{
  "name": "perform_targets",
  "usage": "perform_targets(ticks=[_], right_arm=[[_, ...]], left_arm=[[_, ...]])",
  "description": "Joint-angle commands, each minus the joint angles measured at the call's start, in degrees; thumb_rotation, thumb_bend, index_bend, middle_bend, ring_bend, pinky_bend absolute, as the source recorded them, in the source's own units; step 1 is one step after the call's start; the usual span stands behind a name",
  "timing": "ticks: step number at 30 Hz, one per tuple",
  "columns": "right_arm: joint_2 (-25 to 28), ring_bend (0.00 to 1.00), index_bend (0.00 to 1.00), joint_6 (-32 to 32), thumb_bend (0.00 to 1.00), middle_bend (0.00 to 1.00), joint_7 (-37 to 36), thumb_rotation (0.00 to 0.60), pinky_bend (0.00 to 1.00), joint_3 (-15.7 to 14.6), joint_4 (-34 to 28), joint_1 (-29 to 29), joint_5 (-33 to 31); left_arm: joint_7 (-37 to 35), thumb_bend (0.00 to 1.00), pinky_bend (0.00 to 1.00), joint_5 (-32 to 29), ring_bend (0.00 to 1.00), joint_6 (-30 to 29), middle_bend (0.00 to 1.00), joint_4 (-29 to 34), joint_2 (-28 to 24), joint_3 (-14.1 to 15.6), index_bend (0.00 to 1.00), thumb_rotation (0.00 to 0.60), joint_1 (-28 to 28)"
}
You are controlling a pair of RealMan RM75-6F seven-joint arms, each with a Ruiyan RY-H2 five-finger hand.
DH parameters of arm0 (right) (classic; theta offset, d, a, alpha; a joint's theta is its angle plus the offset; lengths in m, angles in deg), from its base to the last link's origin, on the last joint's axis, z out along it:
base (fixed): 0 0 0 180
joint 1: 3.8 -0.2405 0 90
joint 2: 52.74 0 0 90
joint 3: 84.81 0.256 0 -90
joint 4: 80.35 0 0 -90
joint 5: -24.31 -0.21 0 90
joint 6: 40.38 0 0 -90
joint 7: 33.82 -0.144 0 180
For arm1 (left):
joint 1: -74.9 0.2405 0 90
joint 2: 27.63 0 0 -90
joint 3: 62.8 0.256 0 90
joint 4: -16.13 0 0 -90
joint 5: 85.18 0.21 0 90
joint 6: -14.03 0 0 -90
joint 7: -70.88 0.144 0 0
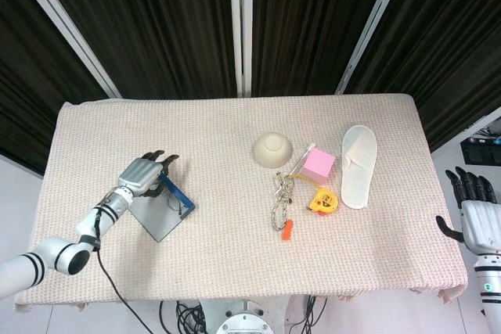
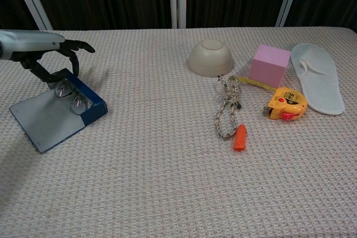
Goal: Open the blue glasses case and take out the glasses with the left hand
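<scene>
The left hand touches the open blue glasses case near the tabletop's left edge, fingers curled and empty. The glasses lie inside the case. The right hand hangs released beyond the right edge.

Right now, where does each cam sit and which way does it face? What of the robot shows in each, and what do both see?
Head view: high above the near table edge, looking steeply down on the whole table; shows the left arm and left hand at the blue glasses case, and the right hand off the table's right end.
Chest view: low at the near edge, looking across the table at the dark curtains; only the left hand shows.
Shared: left hand, open case with glasses, bowl, pink block, tape measure, slipper.
</scene>
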Motion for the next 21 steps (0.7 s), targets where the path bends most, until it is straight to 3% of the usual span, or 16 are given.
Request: perform_targets(ticks=[1,11,21], right_arm=[[0.01,0.00,0.00,0.18,0.22,0.00,0.12,0.600,0.00,0.00,-0.11,0.03,0.06],[-0.07,0.00,0.00,0.37,0.22,0.00,1.17,0.600,0.00,-0.08,-0.88,-0.26,0.58],[0.00,0.00,0.00,0.53,0.23,0.00,1.79,0.600,0.00,-0.20,-1.46,-0.36,0.81]], left_arm=[[2.32,0.55,0.13,-2.51,0.00,1.01,0.34,2.25,-1.87,0.64,0.02,0.600,0.09],[12.09,0.54,0.13,-15.83,0.00,3.67,0.36,11.55,-9.02,3.83,0.03,0.600,-2.16],[19.58,0.54,0.14,-26.96,0.03,1.50,0.44,20.85,-14.33,8.40,0.03,0.600,-5.61]])
